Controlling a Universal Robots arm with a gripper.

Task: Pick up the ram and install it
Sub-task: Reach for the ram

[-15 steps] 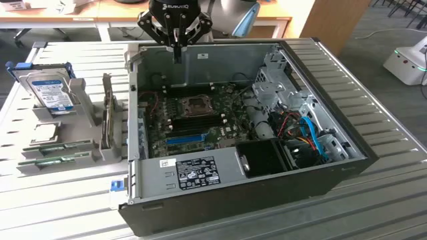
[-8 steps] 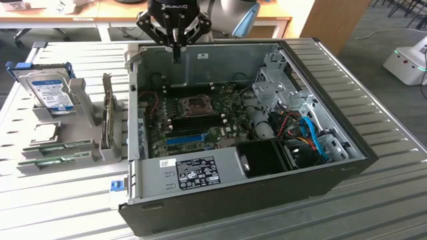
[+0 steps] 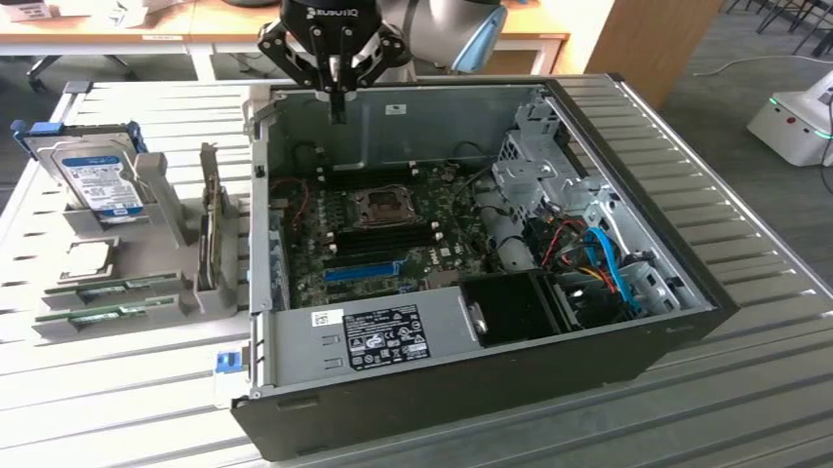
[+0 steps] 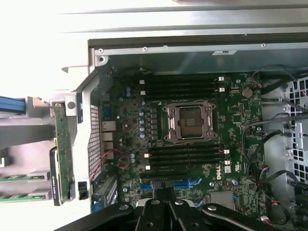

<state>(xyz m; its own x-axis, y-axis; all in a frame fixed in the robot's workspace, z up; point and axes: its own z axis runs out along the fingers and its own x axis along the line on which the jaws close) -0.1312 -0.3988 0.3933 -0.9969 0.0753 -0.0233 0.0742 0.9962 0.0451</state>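
Observation:
Two green ram sticks (image 3: 115, 291) lie side by side in a grey holder at the exterior view's left, outside the computer case; in the wrist view they show as green strips (image 4: 23, 177). My gripper (image 3: 337, 109) hangs above the case's far wall, fingers pressed together with nothing between them. In the wrist view its black fingers (image 4: 155, 211) meet over the motherboard (image 4: 231, 125). Black memory slots (image 4: 185, 156) run on both sides of the bare CPU socket (image 4: 188, 122). The ram is well away from the gripper.
The open case (image 3: 677, 322) lies on a slatted metal table (image 3: 768, 390). The holder also carries a hard drive (image 3: 101, 180), a CPU chip (image 3: 78, 258) and an upright dark expansion card (image 3: 209, 224). A blue slot (image 4: 185, 184), cables and a drive cage (image 3: 534, 166) sit inside the case.

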